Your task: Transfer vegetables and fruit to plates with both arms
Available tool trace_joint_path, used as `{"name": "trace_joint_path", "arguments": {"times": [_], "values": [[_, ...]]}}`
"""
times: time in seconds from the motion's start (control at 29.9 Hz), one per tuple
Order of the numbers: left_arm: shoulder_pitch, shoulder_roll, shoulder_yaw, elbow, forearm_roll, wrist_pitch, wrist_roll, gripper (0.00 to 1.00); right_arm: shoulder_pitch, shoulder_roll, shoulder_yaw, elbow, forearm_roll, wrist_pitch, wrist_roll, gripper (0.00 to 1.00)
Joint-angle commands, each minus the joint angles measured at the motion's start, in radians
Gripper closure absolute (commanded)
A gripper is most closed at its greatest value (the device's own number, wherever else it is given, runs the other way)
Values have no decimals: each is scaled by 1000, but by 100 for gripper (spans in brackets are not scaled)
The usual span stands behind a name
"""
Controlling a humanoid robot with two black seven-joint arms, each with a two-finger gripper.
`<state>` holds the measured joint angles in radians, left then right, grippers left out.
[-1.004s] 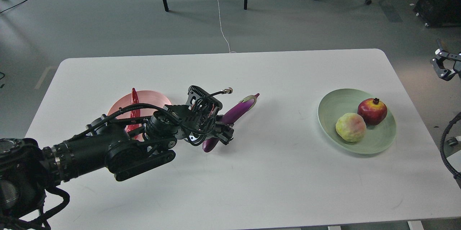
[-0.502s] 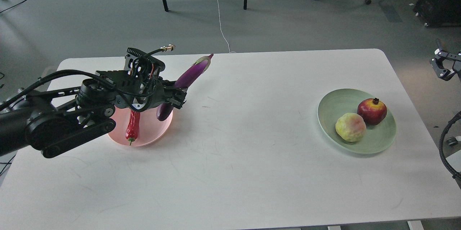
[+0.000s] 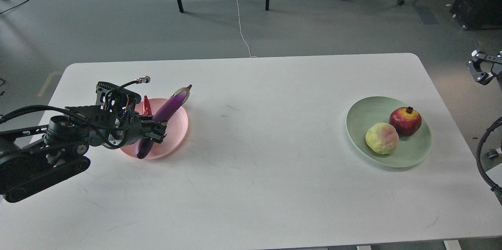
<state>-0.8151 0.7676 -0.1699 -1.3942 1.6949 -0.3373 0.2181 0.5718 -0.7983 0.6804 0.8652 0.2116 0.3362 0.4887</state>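
My left gripper (image 3: 153, 131) is shut on the purple eggplant (image 3: 168, 108) and holds it low over the pale pink plate (image 3: 178, 128) at the table's left. The eggplant lies slanted, cap up and to the right. The red chili pepper (image 3: 146, 105) lies on the pink plate, mostly hidden behind my gripper. The pale green plate (image 3: 366, 115) at the right holds the dark red pomegranate (image 3: 405, 120) and the bumpy yellow-green fruit (image 3: 381, 138). My right gripper (image 3: 483, 70) is off the table's right edge, small and dark.
The white table (image 3: 266, 187) stretches between the two plates. Table legs, chair wheels and cables stand on the grey floor beyond the far edge.
My left gripper lifted the eggplant from the table's middle, carried it left and brought it over the pink plate. The right arm has barely moved.
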Motion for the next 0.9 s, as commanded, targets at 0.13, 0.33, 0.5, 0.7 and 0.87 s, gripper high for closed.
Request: {"name": "trace_joint_path", "arguments": {"times": [0.13, 0.33, 0.5, 0.7, 0.87], "values": [[1, 5, 0, 1, 3, 11, 4, 22, -7, -2, -1, 0, 0, 4, 0, 2], [1, 13, -3, 1, 0, 12, -3, 20, -6, -2, -2, 0, 0, 4, 0, 2], [-1, 47, -110, 3, -55, 69, -6, 11, -12, -12, -1, 0, 0, 10, 0, 2], [-7, 33, -402, 84, -375, 92, -6, 3, -3, -12, 8, -2, 0, 1, 0, 1], [-15, -57, -563, 204, -763, 92, -6, 3, 17, -10, 14, -23, 0, -20, 0, 1]]}}
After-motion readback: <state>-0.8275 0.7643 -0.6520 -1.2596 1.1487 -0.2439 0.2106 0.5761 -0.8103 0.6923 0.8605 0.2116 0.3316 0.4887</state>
